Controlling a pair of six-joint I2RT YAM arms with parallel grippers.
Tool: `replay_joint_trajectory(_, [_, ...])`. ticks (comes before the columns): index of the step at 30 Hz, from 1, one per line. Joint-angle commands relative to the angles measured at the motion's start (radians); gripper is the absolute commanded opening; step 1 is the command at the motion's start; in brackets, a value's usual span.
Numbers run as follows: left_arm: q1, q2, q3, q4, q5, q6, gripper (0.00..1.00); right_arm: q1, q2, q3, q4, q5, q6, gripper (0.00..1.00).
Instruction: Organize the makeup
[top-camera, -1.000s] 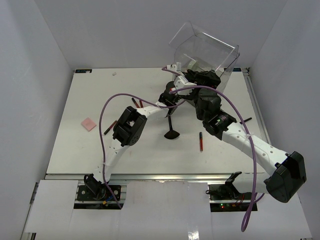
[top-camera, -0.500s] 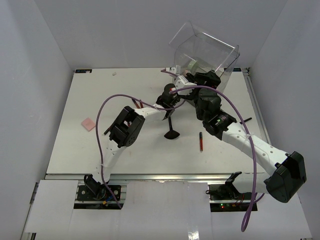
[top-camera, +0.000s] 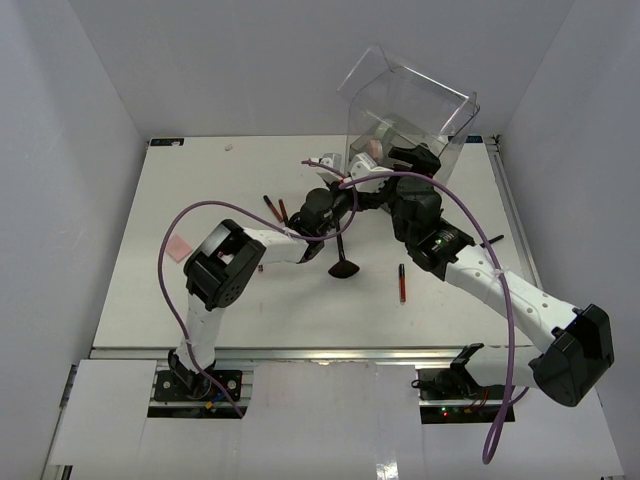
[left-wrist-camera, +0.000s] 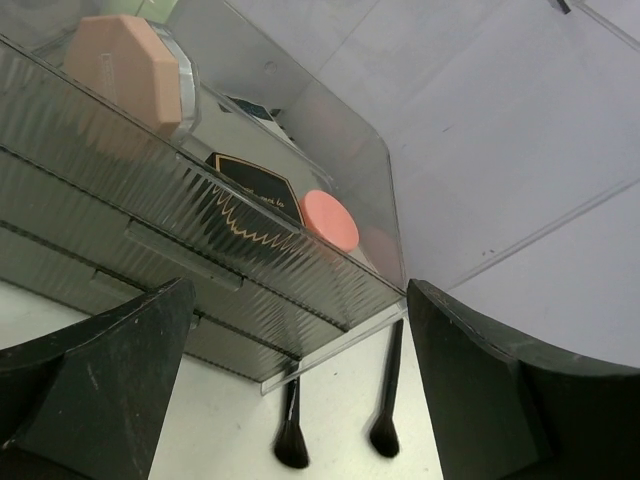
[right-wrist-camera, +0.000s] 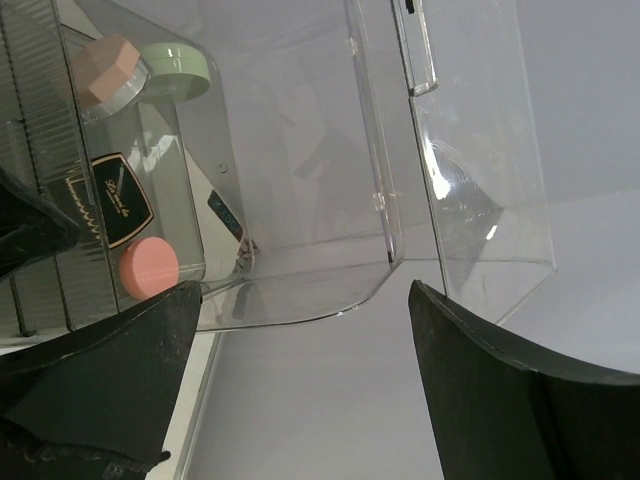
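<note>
The makeup is partly inside the clear drawer box (top-camera: 410, 105). In the left wrist view a pink octagonal puff (left-wrist-camera: 120, 65), a black compact (left-wrist-camera: 255, 190) and a round pink item (left-wrist-camera: 330, 218) lie in it. Two black-handled brushes (left-wrist-camera: 292, 430) lie on the table by the box. A fan-headed brush (top-camera: 344, 262) and dark-red pencils (top-camera: 402, 283) (top-camera: 272, 207) lie on the table. My left gripper (top-camera: 333, 168) (left-wrist-camera: 300, 300) is open and empty, just left of the box. My right gripper (top-camera: 402, 158) (right-wrist-camera: 305, 300) is open and empty at the box's front.
The box's clear lid (right-wrist-camera: 470, 150) stands open and tilted back. A green-lidded jar (right-wrist-camera: 175, 65) sits in the box. A pink pad (top-camera: 178, 247) lies at the table's left. A dark stick (top-camera: 490, 240) lies to the right. Purple cables loop over both arms.
My left arm has drawn back from the box toward the left and near side, its elbow swinging left. The right arm and the items on the table have not moved.
</note>
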Motion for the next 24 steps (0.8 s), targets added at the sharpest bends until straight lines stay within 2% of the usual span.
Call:
replay_joint_trajectory(1, [0.011,-0.16,-0.058,0.036,-0.026,0.073,0.98,0.002,-0.059,0.005,0.014,-0.016,0.039,0.91])
replay_joint_trajectory(14, [0.054,-0.254,-0.044,0.007,-0.012,0.124,0.98,0.003,-0.12,-0.084,-0.073,-0.072,0.111,0.9])
replay_joint_trajectory(24, [0.084,-0.262,-0.052,-0.008,0.017,0.121,0.98,0.0,-0.261,-0.252,-0.249,-0.211,0.208,0.9])
